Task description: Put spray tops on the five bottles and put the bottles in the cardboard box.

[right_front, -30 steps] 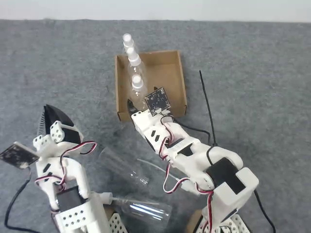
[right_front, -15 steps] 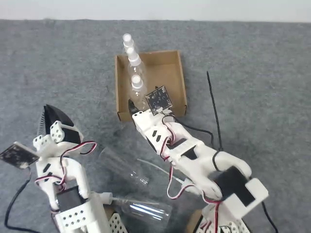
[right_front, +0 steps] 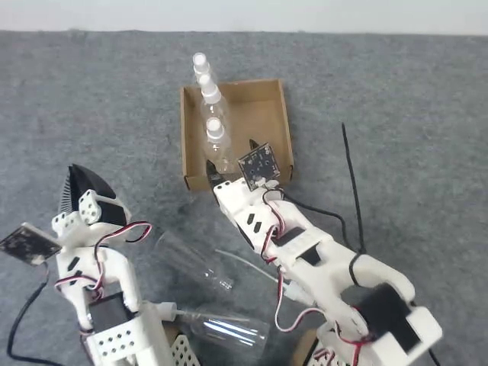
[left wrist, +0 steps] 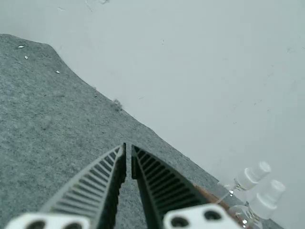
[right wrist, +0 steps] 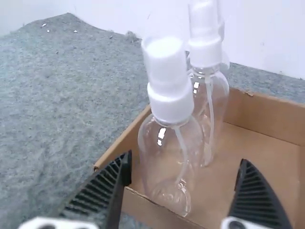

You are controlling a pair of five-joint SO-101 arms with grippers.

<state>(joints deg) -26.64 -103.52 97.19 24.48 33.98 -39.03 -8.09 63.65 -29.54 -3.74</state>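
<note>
The cardboard box [right_front: 287, 126] sits at the far middle of the grey felt desk [right_front: 412, 91]. Three spray-topped bottles [right_front: 210, 97] stand in a row along its left side. The right pincer [right wrist: 185, 164] hangs at the box's near-left corner, jaws wide apart on either side of the nearest bottle [right wrist: 167, 143], not touching it. The left pincer [left wrist: 127, 151], at the near left, is closed on nothing. Two more clear bottles [right_front: 191, 258] lie on their sides between the arms.
</note>
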